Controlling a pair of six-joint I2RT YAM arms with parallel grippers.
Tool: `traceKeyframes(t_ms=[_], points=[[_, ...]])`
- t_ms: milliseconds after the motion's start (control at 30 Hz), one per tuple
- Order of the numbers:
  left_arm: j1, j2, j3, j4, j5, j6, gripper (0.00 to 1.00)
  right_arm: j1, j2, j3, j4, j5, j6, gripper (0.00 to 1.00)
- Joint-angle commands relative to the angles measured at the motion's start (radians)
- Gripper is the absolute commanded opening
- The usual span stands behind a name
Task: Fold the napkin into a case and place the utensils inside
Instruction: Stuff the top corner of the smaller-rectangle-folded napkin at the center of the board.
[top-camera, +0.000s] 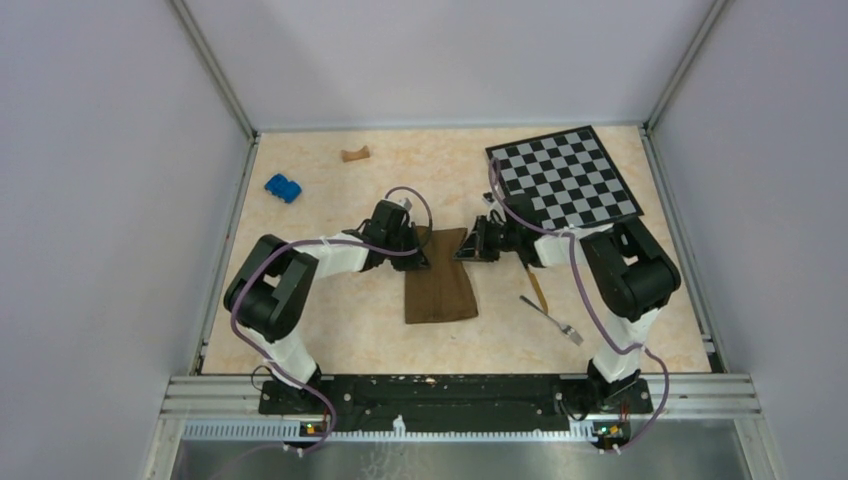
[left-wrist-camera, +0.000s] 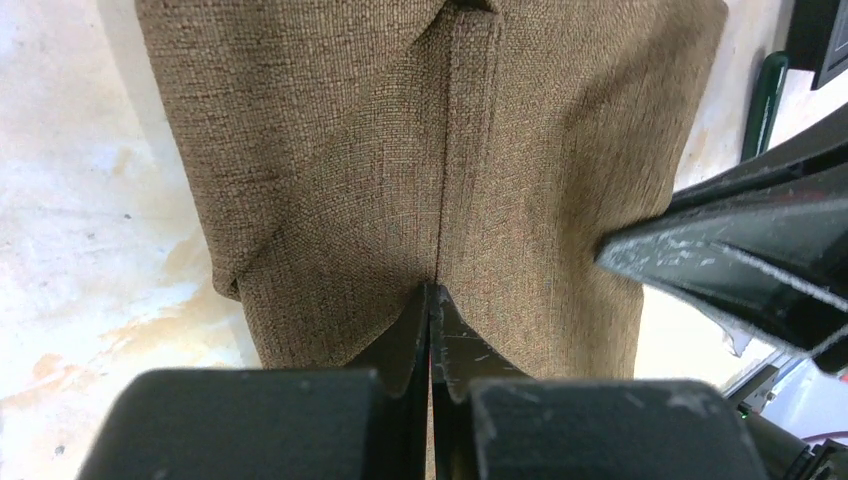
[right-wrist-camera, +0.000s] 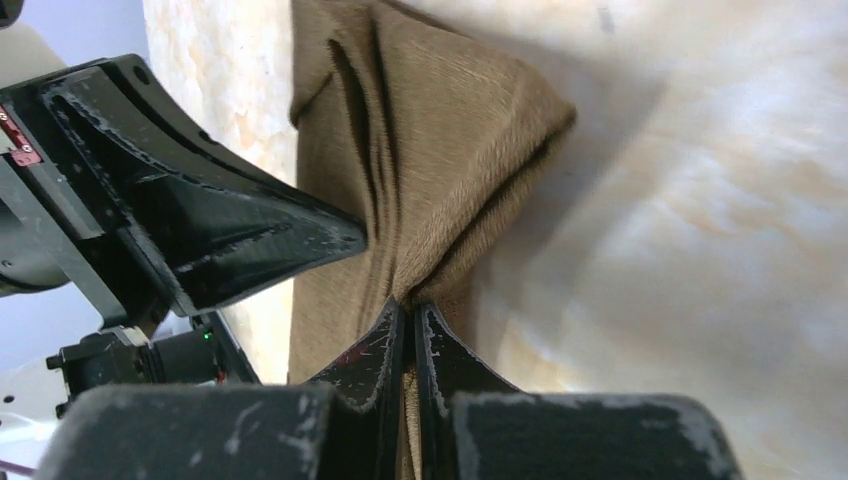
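My left hand (top-camera: 420, 256) closed on napkin (top-camera: 440, 292) middle | my right hand (top-camera: 467, 247) closed on napkin right edge, just beside | fork (top-camera: 557, 322), knife (top-camera: 537, 288) on table (top-camera: 330, 330), apart

Closed in by plain pale grey-lilac panels: left wall (top-camera: 100, 150), back wall (top-camera: 450, 60), right wall (top-camera: 780, 150). Joined at the back corners by slanting aluminium posts (top-camera: 215, 70). Floored with a beige marbled tabletop (top-camera: 350, 330), blotched orange-tan. Bounded along the near edge by a black mounting bar (top-camera: 450, 392), a ribbed aluminium rail (top-camera: 450, 430) and a brushed metal sheet (top-camera: 450, 462). Lit softly and evenly; only faint shadows.
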Motion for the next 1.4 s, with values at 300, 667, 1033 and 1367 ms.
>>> traceKeyframes(t_ms=[300,667,1033,1367], points=[[-0.017,0.052,-0.05,0.109,-0.03,-0.01,0.0,0.171,-0.033,0.043,0.135,0.183,0.341,0.0],[-0.02,-0.113,-0.101,0.088,0.016,-0.015,0.22,0.17,-0.017,0.011,0.222,0.252,0.484,0.0],[0.033,-0.345,-0.161,-0.088,-0.056,0.051,0.53,0.172,-0.013,0.025,0.189,0.265,0.466,0.0],[0.062,-0.201,-0.22,-0.003,-0.052,0.049,0.34,0.194,0.014,0.07,0.166,0.275,0.466,0.0]])
